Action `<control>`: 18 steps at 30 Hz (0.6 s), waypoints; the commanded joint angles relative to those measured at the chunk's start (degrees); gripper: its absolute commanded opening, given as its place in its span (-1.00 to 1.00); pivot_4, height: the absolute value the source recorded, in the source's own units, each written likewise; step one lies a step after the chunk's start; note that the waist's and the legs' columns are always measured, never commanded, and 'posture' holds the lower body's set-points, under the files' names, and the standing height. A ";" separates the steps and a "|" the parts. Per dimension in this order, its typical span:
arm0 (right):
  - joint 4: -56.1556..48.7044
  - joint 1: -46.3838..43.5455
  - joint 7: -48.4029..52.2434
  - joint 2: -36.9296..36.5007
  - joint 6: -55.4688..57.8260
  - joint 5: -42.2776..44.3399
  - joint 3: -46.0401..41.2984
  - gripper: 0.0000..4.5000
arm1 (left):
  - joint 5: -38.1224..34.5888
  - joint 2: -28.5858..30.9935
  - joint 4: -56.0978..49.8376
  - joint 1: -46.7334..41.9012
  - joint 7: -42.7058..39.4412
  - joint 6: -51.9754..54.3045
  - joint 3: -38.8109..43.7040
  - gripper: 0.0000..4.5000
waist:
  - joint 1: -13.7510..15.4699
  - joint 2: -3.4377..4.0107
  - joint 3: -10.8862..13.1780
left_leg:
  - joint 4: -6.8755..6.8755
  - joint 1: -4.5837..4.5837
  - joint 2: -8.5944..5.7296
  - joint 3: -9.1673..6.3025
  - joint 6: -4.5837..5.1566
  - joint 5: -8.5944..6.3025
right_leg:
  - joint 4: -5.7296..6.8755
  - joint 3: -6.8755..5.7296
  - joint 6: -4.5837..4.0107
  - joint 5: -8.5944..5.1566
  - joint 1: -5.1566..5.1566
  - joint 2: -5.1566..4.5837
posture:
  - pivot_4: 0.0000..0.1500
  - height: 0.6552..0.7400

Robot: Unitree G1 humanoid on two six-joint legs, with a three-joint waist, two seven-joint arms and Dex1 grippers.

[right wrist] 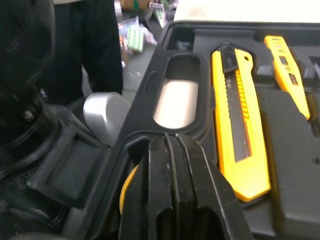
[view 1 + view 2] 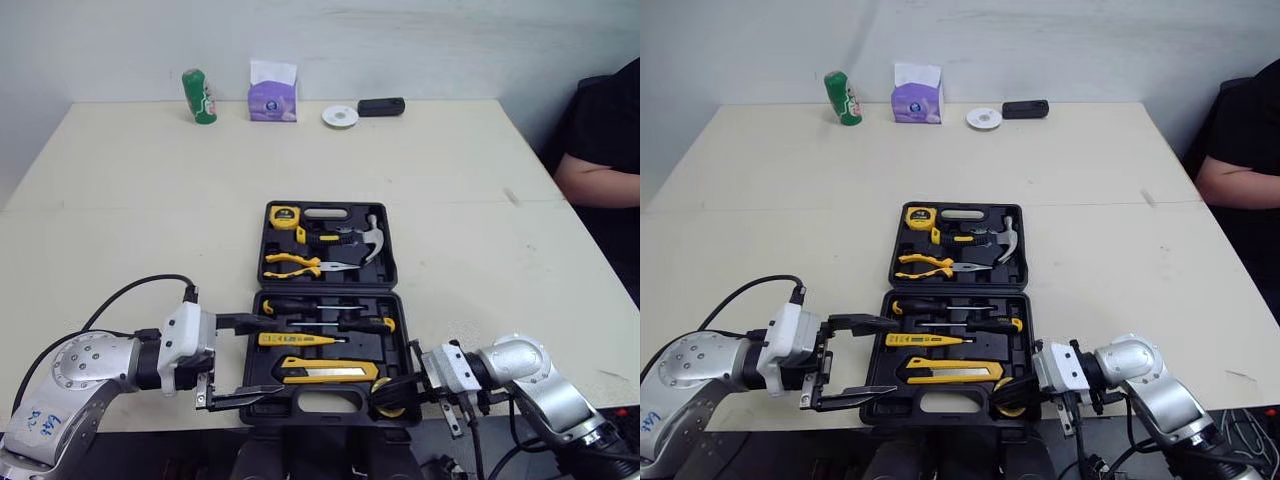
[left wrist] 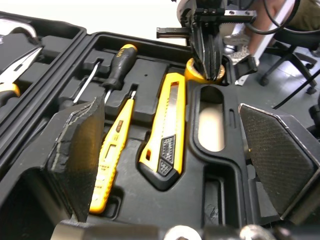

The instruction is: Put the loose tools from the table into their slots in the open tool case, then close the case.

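Observation:
The black tool case point(image 2: 330, 289) lies open near the table's front edge. Its far half holds a tape measure point(image 2: 285, 215), pliers point(image 2: 295, 265) and a hammer point(image 2: 372, 240). Screwdrivers point(image 2: 330, 321), a yellow tester point(image 2: 300, 340) and a yellow utility knife point(image 2: 330, 372) rest in the near half. My left gripper point(image 2: 275, 357) is open at the case's near left side, its pads point(image 3: 80, 155) spread over the tester and knife. My right gripper point(image 2: 385, 392) is shut on a yellow roll point(image 3: 196, 75) at the case's near right corner, beside the handle cut-out point(image 1: 175, 102).
At the table's far edge stand a green can point(image 2: 200, 96), a purple tissue pack point(image 2: 272, 95), a white disc point(image 2: 340, 116) and a small black object point(image 2: 381, 106). A person point(image 2: 600, 150) in black sits at the right side.

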 commanded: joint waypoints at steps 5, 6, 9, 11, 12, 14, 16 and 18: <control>-7.00 -0.82 -4.53 -5.50 15.93 11.44 -11.69 -0.97 | -0.79 -1.45 3.08 0.80 6.33 1.83 7.55 1.00 | 0.08 0.53 0.32 | -0.01 -0.12 -0.11 0.00 0.38 0.12 | -0.05 -0.04 0.04 0.02 -0.07 -0.13 | 1.00 1.00; -7.06 -0.66 -5.36 -5.22 16.39 11.81 -12.93 -0.97 | -0.53 -1.46 4.03 0.86 7.03 2.24 8.14 1.00 | 0.11 0.52 0.32 | -0.09 -0.12 -0.09 -0.01 0.37 0.13 | -0.10 -0.08 0.04 0.02 -0.08 -0.11 | 1.00 1.00; -3.46 -1.19 -7.27 -4.85 16.88 10.79 -16.22 -0.97 | 1.53 -3.16 9.30 -0.97 10.57 0.45 10.21 1.00 | 0.11 0.60 0.37 | -0.22 -0.13 -0.09 -0.02 0.37 0.14 | -0.19 -0.13 0.03 0.01 -0.10 -0.10 | 1.00 1.00; 3.64 -4.51 -8.05 -4.39 13.79 6.86 -16.92 -0.97 | 2.71 -4.14 13.81 -3.81 13.35 0.10 11.14 1.00 | 0.09 0.60 0.38 | -0.21 -0.15 -0.10 -0.01 0.39 0.15 | -0.21 -0.15 0.03 0.01 -0.10 -0.09 | 1.00 1.00; 6.31 -5.96 -8.14 -4.07 12.68 5.63 -16.95 -1.00 | 3.27 -4.36 15.33 -4.82 14.18 -0.01 11.29 0.76 | 0.04 0.60 0.40 | -0.15 -0.16 -0.11 0.01 0.40 0.16 | -0.19 -0.15 0.06 0.03 -0.10 -0.08 | 1.00 1.00; 14.15 -10.26 -7.98 -3.85 7.50 0.52 -15.62 -1.00 | 4.32 -4.17 18.61 -6.92 15.61 1.46 10.85 0.45 | -0.03 0.60 0.42 | -0.10 -0.19 -0.14 0.03 0.43 0.17 | -0.17 -0.14 0.15 0.08 -0.10 -0.09 | 1.00 1.00; 19.90 -13.89 -8.30 -2.85 4.98 -1.92 -15.14 -1.00 | 4.84 -3.71 21.04 -7.75 15.95 3.30 10.11 0.10 | -0.10 0.61 0.42 | -0.09 -0.18 -0.16 0.06 0.42 0.18 | -0.16 -0.12 0.18 0.10 -0.10 -0.09 | 1.00 1.00; 23.36 -16.39 -8.29 -1.91 3.66 -3.95 -14.47 -1.00 | 6.22 -3.50 22.46 -8.13 15.48 3.15 8.68 -0.35 | -0.23 0.62 0.43 | -0.15 -0.18 -0.15 0.09 0.20 0.32 | -0.15 -0.11 0.17 0.09 -0.14 -0.07 | 1.00 1.00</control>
